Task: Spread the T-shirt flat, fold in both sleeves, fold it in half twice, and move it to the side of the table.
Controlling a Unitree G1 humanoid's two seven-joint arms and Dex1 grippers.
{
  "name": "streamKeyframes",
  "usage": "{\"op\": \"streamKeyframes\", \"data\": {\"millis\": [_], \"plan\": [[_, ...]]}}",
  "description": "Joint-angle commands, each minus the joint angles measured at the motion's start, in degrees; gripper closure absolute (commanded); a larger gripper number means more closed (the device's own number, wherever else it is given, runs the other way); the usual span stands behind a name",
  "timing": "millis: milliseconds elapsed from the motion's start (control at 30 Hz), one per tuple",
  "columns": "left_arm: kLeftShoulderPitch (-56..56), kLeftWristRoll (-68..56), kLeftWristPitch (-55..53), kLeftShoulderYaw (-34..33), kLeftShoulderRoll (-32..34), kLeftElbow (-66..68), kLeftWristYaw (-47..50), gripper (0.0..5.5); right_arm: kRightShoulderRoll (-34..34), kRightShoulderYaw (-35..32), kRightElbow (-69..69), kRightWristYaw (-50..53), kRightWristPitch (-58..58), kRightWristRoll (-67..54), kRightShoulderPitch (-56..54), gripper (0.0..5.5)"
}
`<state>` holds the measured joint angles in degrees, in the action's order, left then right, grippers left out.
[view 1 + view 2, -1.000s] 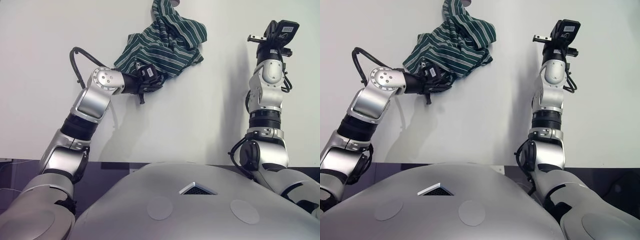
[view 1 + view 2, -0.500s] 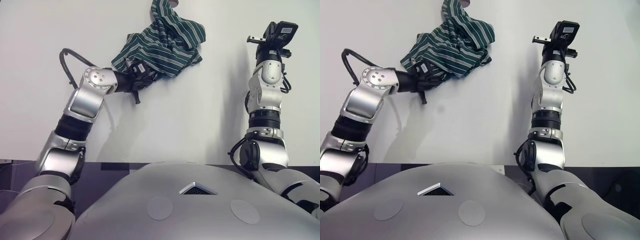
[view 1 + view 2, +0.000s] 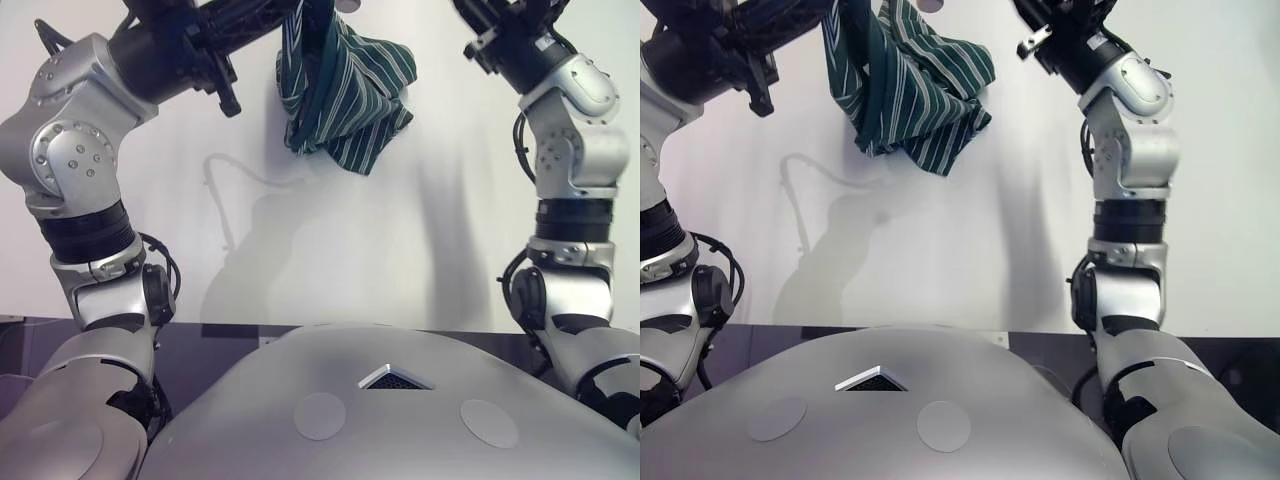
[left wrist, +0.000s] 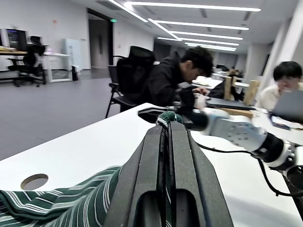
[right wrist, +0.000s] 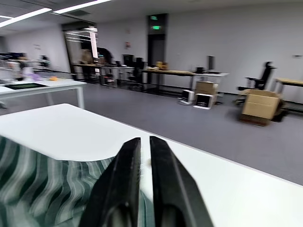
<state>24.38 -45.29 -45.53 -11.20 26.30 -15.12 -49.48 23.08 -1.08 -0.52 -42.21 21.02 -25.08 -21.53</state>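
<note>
The green T-shirt with white stripes (image 3: pixel 345 85) hangs bunched over the far middle of the white table (image 3: pixel 400 250). Its lower folds rest on the surface. My left gripper (image 4: pixel 166 119) is raised at the shirt's top edge, shut on a pinch of its fabric. More of the T-shirt (image 4: pixel 61 208) trails below that gripper. My right gripper (image 5: pixel 142 141) is held high just right of the T-shirt (image 5: pixel 38 189), above its striped cloth. Its fingers are slightly open with nothing between them. The right arm (image 4: pixel 236 132) reaches in beside the left gripper.
A round hole (image 4: pixel 34 181) is cut in the table just past the shirt. The near and right parts of the table are bare white surface. Its front edge (image 3: pixel 300 326) runs close to me.
My left arm has swung up high, lifting the shirt's edge off the table so that it hangs. My right arm has bent inward, bringing its gripper toward the shirt.
</note>
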Motion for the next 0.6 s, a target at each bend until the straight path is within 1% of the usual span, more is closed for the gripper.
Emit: {"op": "streamKeyframes", "data": {"millis": [33,100,167,267,333,400,500,600], "plan": [[5.03,-0.37,1.30,1.39,-3.47,2.14,3.88,5.50,3.88,2.35,-8.94,-6.78,8.00,-5.93,4.99,4.29],[9.24,-1.39,1.34,2.75,-6.34,3.62,4.91,5.50,2.94,0.39,-8.88,-5.43,9.27,-7.55,4.55,3.91],[14.71,-0.84,2.01,4.86,-9.28,7.11,5.14,5.50,1.50,-2.54,-4.11,-1.17,8.43,-6.73,1.98,3.56],[25.02,7.01,7.99,8.69,-12.68,20.82,7.51,5.50,0.08,-7.01,7.98,8.94,4.85,-1.89,-4.01,3.56],[32.39,10.87,12.44,8.36,-14.34,30.90,10.26,5.50,-0.44,-9.47,12.46,13.43,2.76,-0.67,-6.26,3.56],[37.05,14.19,15.94,8.28,-14.72,38.58,11.46,5.50,-1.48,-11.33,13.42,15.36,2.24,-1.58,-7.41,3.56],[37.99,20.67,20.69,11.29,-14.67,47.56,11.63,5.50,-2.26,-12.42,13.04,16.02,2.61,-2.59,-7.50,3.56],[35.49,28.09,26.18,15.35,-14.57,55.60,11.82,5.50,-2.27,-9.96,11.14,14.33,3.04,-1.15,-5.65,3.56]]}}
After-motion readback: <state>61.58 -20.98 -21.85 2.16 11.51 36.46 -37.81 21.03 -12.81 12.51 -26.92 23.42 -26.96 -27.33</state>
